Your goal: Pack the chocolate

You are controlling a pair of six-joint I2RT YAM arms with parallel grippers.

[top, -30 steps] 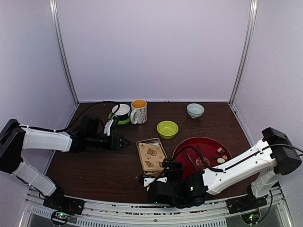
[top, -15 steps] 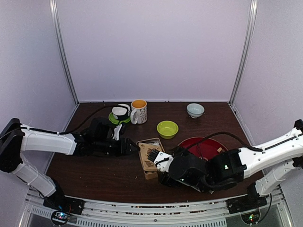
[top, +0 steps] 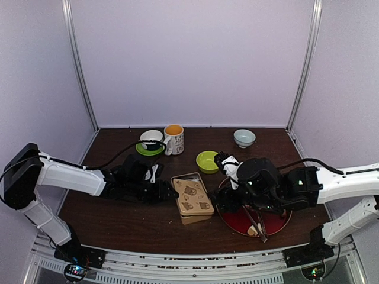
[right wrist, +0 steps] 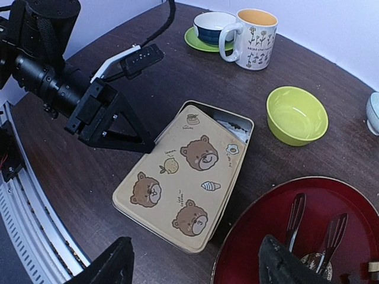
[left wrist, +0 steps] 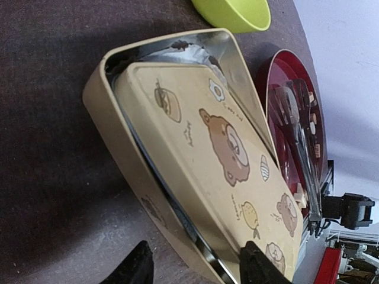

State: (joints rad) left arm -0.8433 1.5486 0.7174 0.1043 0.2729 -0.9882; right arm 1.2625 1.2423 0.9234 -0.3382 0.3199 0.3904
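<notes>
A cream tin [top: 192, 201] with bears on its lid [right wrist: 183, 177] lies left of the red plate [top: 278, 220]. The lid sits skewed, baring the liner at the far end [right wrist: 235, 127]. Small pale chocolate pieces lie at the plate's near rim [top: 253, 232] [left wrist: 299, 194]; others may be hidden under my right arm. My left gripper [top: 170, 193] [left wrist: 198, 269] is low at the tin's left edge, open, one finger [left wrist: 137, 269] table-side and clear of the wall, the other over the lid. My right gripper [top: 223, 160] [right wrist: 195, 269] hovers open and empty above the plate's left rim.
Metal tongs [top: 256, 222] [right wrist: 296, 219] rest on the plate. Behind the tin stand a green bowl [top: 209, 161], a patterned mug [top: 173, 139], a cup on a green saucer [top: 151, 142] and a pale bowl [top: 244, 138]. The booth walls enclose the table.
My right arm swung from the front edge, past the tin, to above the plate, its jaws narrowing somewhat. My left gripper slid right up to the tin's edge.
</notes>
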